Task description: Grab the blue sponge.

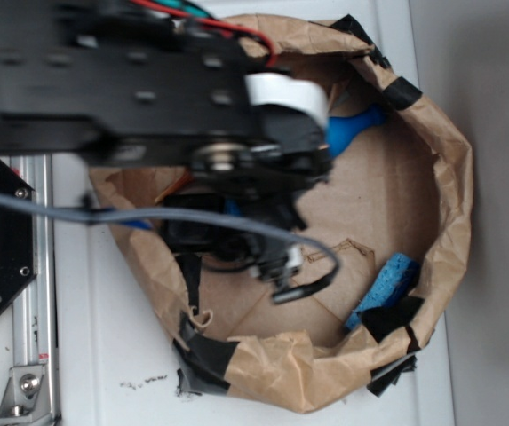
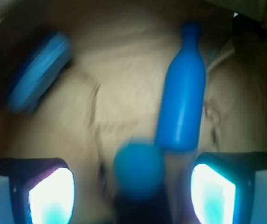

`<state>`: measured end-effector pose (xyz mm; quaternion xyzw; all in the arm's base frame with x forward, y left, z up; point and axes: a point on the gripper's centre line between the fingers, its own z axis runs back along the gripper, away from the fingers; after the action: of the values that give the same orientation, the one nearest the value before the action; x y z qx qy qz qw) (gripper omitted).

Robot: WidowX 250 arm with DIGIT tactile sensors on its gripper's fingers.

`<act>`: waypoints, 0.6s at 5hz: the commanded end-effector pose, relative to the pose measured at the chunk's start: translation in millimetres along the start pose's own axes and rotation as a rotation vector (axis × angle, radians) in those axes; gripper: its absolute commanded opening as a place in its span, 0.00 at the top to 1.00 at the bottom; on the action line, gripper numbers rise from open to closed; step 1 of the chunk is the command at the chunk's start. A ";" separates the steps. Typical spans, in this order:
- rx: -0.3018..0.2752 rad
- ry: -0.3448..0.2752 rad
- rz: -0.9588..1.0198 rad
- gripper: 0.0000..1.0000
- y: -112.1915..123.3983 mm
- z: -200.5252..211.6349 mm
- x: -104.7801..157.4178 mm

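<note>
Resting: flat pitted blue sponge (image 1: 384, 291), paper-walled bin (image 1: 454, 177).

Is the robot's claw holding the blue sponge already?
No. In the wrist view the gripper is open with only the blue ball between its fingers, while the blue sponge lies apart at upper left.

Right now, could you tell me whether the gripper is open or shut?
Open: in the wrist view the gripper has both fingers far apart, holding nothing; the ball sits between them.
</note>
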<state>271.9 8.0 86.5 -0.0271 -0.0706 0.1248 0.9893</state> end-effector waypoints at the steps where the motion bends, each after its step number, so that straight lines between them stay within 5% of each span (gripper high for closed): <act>1: -0.070 -0.005 0.075 0.00 -63.5 -30.5 41.7; 3: -0.264 0.001 0.168 0.00 -61.3 -18.5 46.0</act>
<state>324.6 -43.3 53.6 -0.1537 -0.0432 0.2052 0.9656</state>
